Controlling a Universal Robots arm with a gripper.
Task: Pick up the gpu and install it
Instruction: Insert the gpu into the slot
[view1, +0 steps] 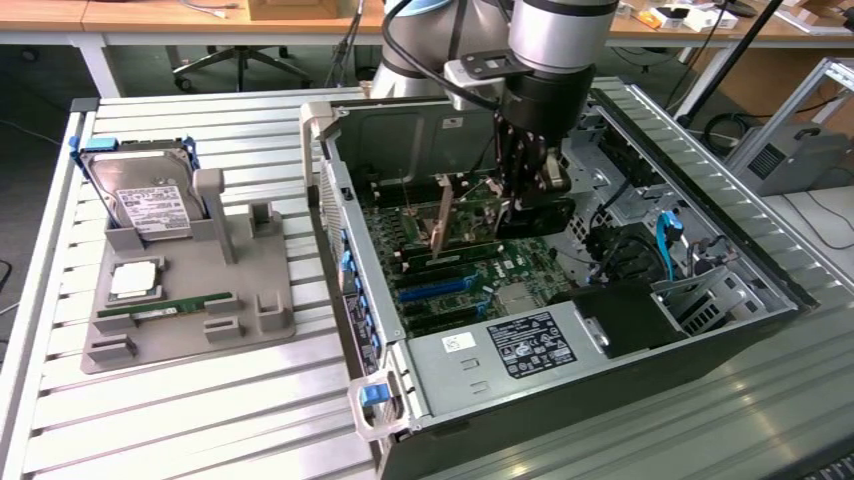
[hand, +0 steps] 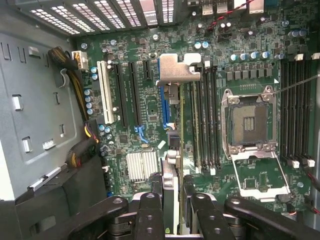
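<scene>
The gpu (hand: 172, 150) appears edge-on in the wrist view as a thin dark card, with its silver bracket (hand: 177, 70) at the end toward the case's vented rear wall. My gripper (hand: 175, 200) is shut on the card's near end, with a black finger on each side. The card hangs over the motherboard, right beside the blue slot (hand: 163, 100). Whether it touches the slot I cannot tell. In the exterior view my gripper (view1: 527, 200) reaches down into the open computer case (view1: 747, 270), and the gpu (view1: 474, 232) stands upright below it.
A grey fixture (view1: 187, 290) on the exterior view's left holds a hard drive (view1: 140, 195), a green RAM stick (view1: 167, 308) and a small square chip (view1: 134, 280). The memory slots by the open CPU socket (hand: 247, 120) are close beside the card.
</scene>
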